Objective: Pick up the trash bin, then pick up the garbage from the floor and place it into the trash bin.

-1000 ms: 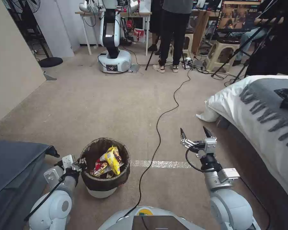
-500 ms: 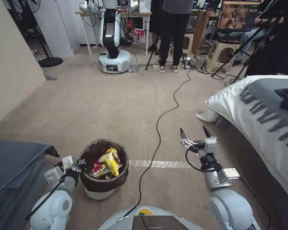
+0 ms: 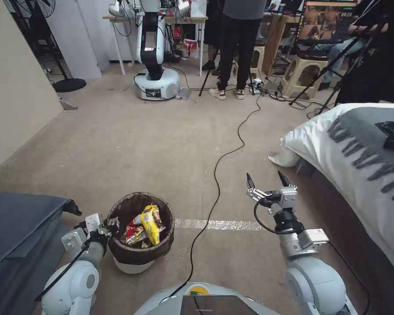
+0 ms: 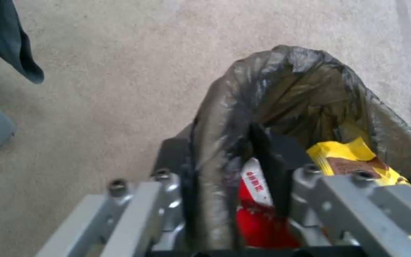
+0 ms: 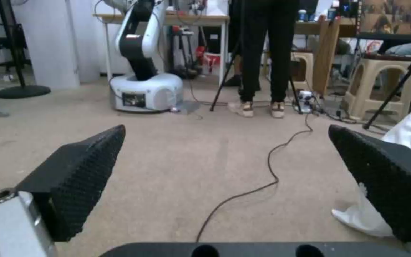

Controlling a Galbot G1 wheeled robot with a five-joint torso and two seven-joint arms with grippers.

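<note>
One bed with a white quilt and a grey fringed blanket fills the right side of a beige carpeted floor. One black cable snakes down the middle. Near left stands one round white plastic trash bin, lined with a dark crinkled bag; inside lies garbage, glossy yellow and red wrappers. The left gripper is opening around the bin's left rim, letting it go, one finger inside and one outside. The right gripper hovers near right, its two pointed, textured black fingers spread wide, holding nothing.
</note>
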